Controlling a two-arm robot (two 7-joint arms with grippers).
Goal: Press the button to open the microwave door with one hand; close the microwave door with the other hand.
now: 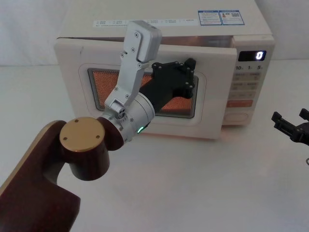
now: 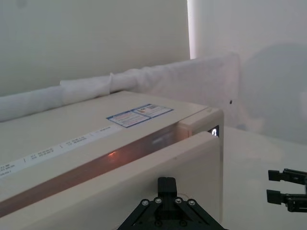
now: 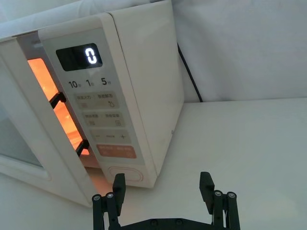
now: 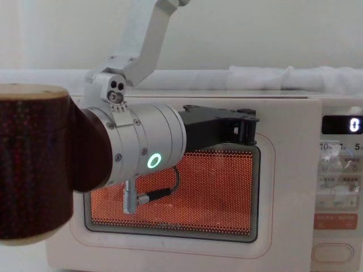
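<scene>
The cream microwave door [image 1: 72, 77] with its dark window stands slightly ajar, and orange light glows through the gap beside the control panel [image 3: 103, 100]. My left gripper [image 1: 188, 66] is shut and empty, its black fingertips [image 4: 248, 126] resting against the door's upper right, by the window corner. In the left wrist view the door [image 2: 158, 163] sits just beyond that gripper [image 2: 167, 183]. The wide cream button [image 3: 125, 174] lies at the panel's bottom. My right gripper [image 3: 163, 184] hangs open and empty a short way in front of it, off to the right of the microwave [image 1: 290, 126].
The microwave [image 1: 169, 29] stands on a white table [image 1: 203, 193] against a white wall. The display [image 1: 252, 55] reads 0. An orange-red key [image 3: 116, 152] sits just above the button. A black cable [image 3: 189, 72] runs down behind the oven. Open tabletop lies right of it.
</scene>
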